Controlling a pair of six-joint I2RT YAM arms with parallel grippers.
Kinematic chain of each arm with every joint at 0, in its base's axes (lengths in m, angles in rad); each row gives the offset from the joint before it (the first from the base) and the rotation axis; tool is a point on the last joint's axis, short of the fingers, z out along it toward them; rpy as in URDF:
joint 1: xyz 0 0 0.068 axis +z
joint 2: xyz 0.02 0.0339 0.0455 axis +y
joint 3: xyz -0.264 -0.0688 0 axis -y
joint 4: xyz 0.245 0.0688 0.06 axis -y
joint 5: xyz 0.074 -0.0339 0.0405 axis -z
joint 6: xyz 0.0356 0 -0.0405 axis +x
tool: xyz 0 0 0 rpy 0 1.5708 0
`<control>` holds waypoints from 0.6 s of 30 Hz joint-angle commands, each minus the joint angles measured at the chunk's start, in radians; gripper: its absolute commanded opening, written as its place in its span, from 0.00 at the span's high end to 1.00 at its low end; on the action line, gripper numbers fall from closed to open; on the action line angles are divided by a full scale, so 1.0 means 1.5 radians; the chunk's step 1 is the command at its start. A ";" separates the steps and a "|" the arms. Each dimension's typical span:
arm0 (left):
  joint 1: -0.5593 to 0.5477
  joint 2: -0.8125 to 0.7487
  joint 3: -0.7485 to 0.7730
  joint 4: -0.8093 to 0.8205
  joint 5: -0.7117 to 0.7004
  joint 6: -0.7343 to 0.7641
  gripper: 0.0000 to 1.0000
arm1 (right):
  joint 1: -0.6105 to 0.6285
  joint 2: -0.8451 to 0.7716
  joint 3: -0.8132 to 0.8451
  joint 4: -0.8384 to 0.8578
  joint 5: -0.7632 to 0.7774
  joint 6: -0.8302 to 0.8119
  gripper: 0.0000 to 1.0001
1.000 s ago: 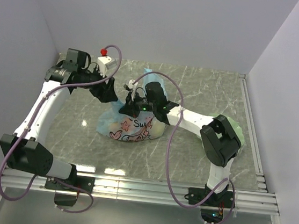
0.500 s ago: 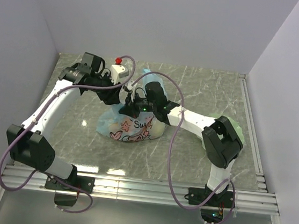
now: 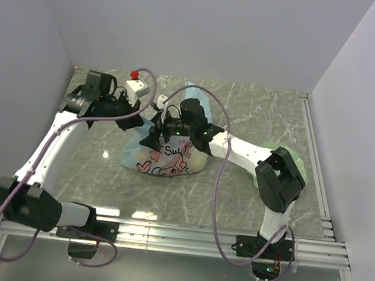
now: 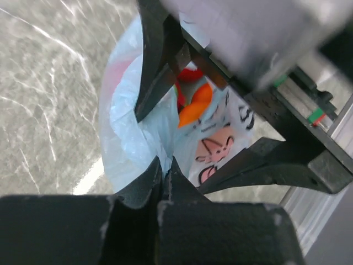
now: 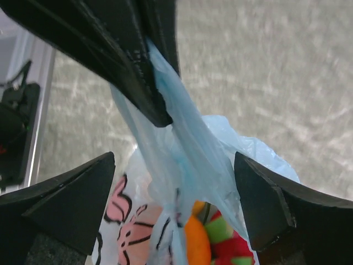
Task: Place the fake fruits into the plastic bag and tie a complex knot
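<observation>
Grey marbled table (image 3: 258,115): plastic bag (image 3: 165,160) at centre, fake fruits (image 4: 196,105) inside. Gathered bag neck clamped by left fingers (image 4: 150,182); right fingers (image 5: 71,193) apart, straddling it. Loading apparently complete; no knot visible, tying outstanding.

White arms (image 3: 48,141), black joints (image 3: 277,185), purple cables (image 3: 214,184)

left hand (image 3: 139,121) back leftward, tugging plastic bag (image 3: 165,160)
</observation>
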 commanded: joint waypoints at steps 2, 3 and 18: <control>0.033 -0.087 -0.023 0.111 0.097 -0.110 1.00 | -0.014 0.015 0.037 -0.013 0.043 0.023 0.03; 0.034 -0.101 -0.035 0.125 0.093 -0.137 1.00 | -0.015 0.026 0.040 -0.014 0.041 0.029 0.03; 0.058 -0.204 -0.148 0.282 0.035 -0.350 1.00 | -0.043 0.022 -0.001 -0.026 0.013 0.023 0.01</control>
